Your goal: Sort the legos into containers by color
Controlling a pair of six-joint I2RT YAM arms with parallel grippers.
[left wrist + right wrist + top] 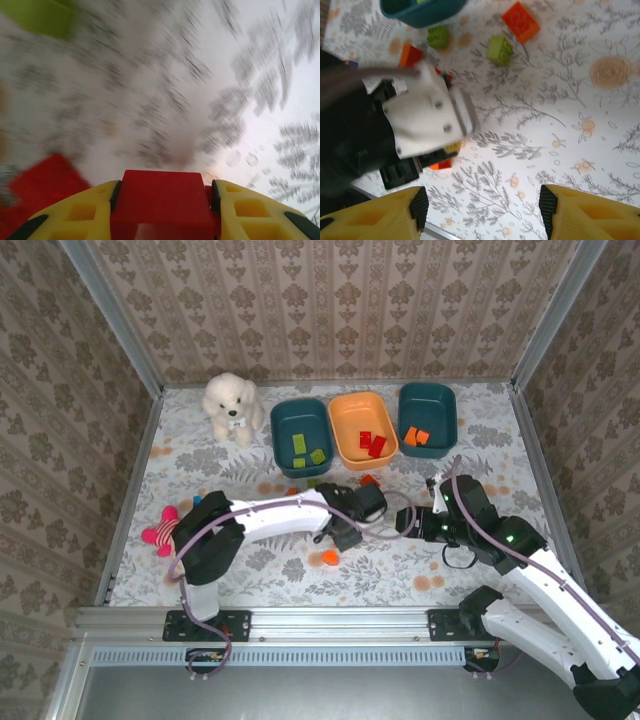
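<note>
Holding red brick [162, 200] tight in left fingers [85, 212], over desk [480, 455]. Bound for orange bin [352, 412] with reds, straight ahead, nearer left arm. Nothing in right fingers [375, 217], partly open.

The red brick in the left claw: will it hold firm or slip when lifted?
The red brick looks rigid, its flat sides seated in the left claw, so it probably won't deform. Glossy plastic may slip under a weak squeeze. Small and blocky, it is likely light and unlikely to roll.
</note>
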